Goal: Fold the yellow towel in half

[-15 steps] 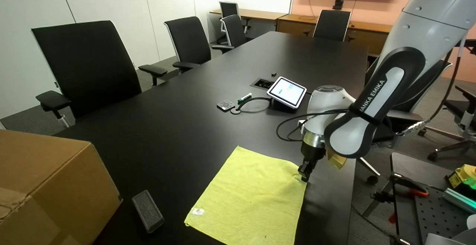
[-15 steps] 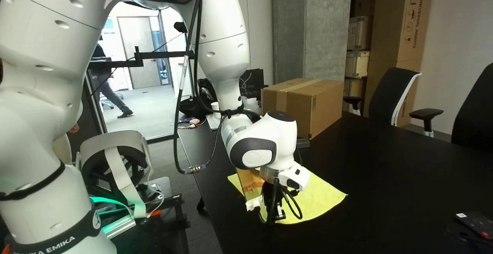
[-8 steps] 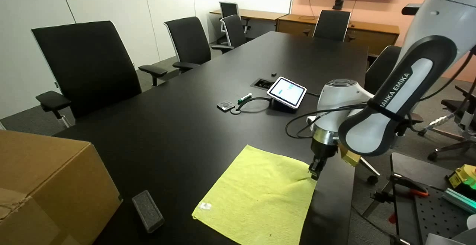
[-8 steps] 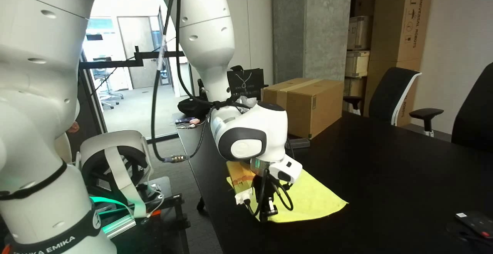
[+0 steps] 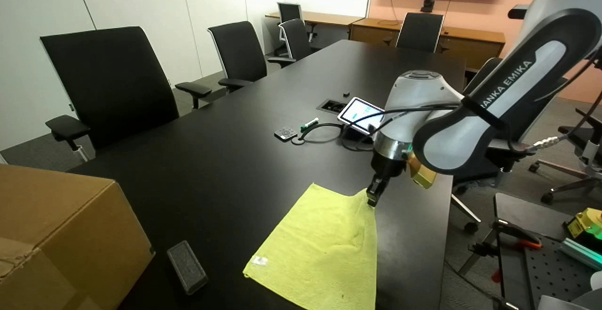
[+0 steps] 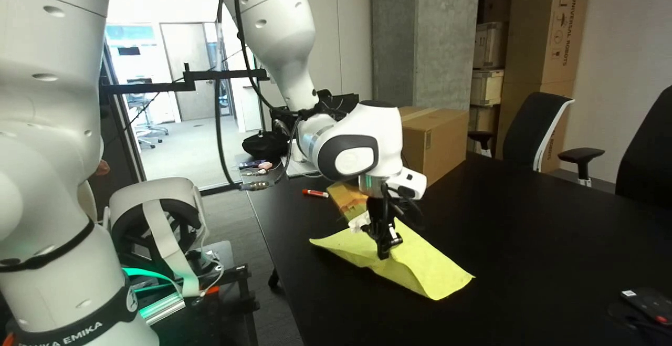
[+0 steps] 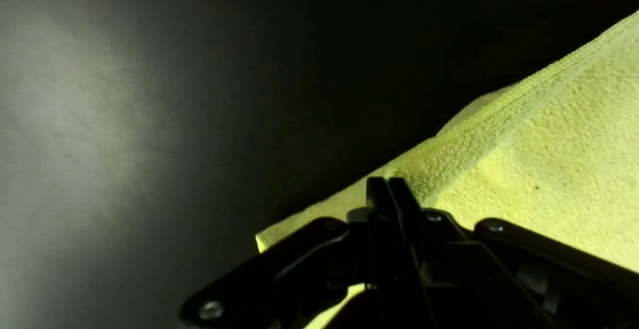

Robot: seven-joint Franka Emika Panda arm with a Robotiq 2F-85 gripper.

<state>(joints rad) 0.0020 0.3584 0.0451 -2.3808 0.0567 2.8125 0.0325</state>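
Where the claw [image 7: 387,183] seemingly pinches its edge, the yellow towel [image 5: 320,249] peaks.

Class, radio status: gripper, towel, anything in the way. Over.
Gripper: jaws shut on yellow towel near one edge. Held edge raised, fold not yet made. Dark block apart from towel, probably no obstacle.

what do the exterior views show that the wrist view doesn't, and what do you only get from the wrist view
Only the exterior views: the taped cardboard box and black chairs, in both; the tablet, in an exterior view; the red marker, in an exterior view.

Only the wrist view: a close look at the two fingers of the gripper, side by side with hardly a gap.

Shared: the gripper at an edge of the yellow towel, and the black table.
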